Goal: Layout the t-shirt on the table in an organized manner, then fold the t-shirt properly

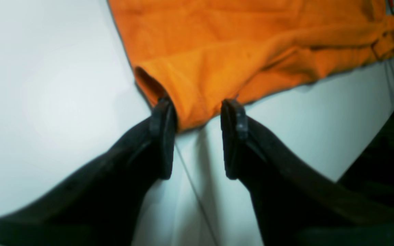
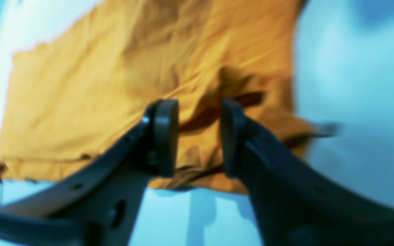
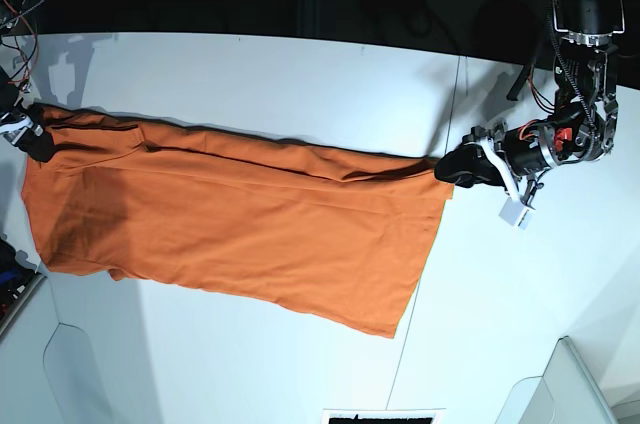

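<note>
1. Left wrist view: my left gripper has its jaws parted, with a corner of the shirt lying between the tips. The cloth sags there and is not pinched, so I judge it released, not held. The shirt fills the frame from 11 to 2 o'clock. Bare table lies at 9 o'clock, and a thin dark seam runs toward 6. The table's edge falls away at 4 o'clock, so open room on that side is short.

2. Right wrist view: this one is blurred. My right gripper also stands parted, over a rumpled fold of the shirt; the cloth passes between and behind the tips, but I see no pinch. The shirt's straight hem runs at 7 o'clock, with white table free at 3 o'clock.

3. Base view: the shirt lies stretched long across the table, from 9 o'clock to just right of centre. The left gripper sits at its 3 o'clock corner and the right gripper at the 9 o'clock end. I take it the two far corners are placed so the top edge lies taut and straight. Wide bare table lies at 12, 5 and 6 o'clock for backing off. The 9 o'clock end sits close to the table's edge.
</note>
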Robot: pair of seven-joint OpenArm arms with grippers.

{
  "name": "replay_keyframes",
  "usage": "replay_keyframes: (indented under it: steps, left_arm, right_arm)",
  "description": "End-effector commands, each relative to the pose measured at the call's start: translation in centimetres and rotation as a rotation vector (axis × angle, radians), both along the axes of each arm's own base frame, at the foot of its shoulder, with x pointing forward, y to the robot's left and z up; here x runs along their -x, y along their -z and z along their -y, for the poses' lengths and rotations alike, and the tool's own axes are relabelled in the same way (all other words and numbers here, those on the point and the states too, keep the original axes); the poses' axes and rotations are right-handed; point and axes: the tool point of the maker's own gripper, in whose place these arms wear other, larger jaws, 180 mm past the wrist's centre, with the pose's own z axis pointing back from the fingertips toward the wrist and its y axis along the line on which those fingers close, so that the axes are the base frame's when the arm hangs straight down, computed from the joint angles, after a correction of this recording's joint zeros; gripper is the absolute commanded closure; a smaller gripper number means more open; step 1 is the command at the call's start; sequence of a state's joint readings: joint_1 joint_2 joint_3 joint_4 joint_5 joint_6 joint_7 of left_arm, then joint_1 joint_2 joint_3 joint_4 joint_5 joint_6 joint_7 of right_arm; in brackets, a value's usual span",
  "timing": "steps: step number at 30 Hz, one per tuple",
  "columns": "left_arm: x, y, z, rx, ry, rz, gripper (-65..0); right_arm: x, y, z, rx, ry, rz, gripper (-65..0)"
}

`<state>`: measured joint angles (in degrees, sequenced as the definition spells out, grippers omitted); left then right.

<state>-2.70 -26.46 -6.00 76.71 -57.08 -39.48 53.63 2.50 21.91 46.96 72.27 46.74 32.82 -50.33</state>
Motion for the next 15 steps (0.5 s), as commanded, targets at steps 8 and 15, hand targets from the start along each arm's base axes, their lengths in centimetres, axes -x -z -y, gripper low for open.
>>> replay_keyframes:
  steps: [8, 15]
  left_arm:
    - [-1.3, -2.6, -2.1, -0.010, -0.010, 0.068, -36.6]
    - [-1.4, -2.5, -1.9, -0.007, -0.016, 0.075, -37.0]
  right_arm:
    - [0.1, -3.1, 3.8, 0.062, 0.064, 0.063, -30.7]
    - [2.4, -1.7, 5.5, 0.122, 0.105, -0.024, -33.5]
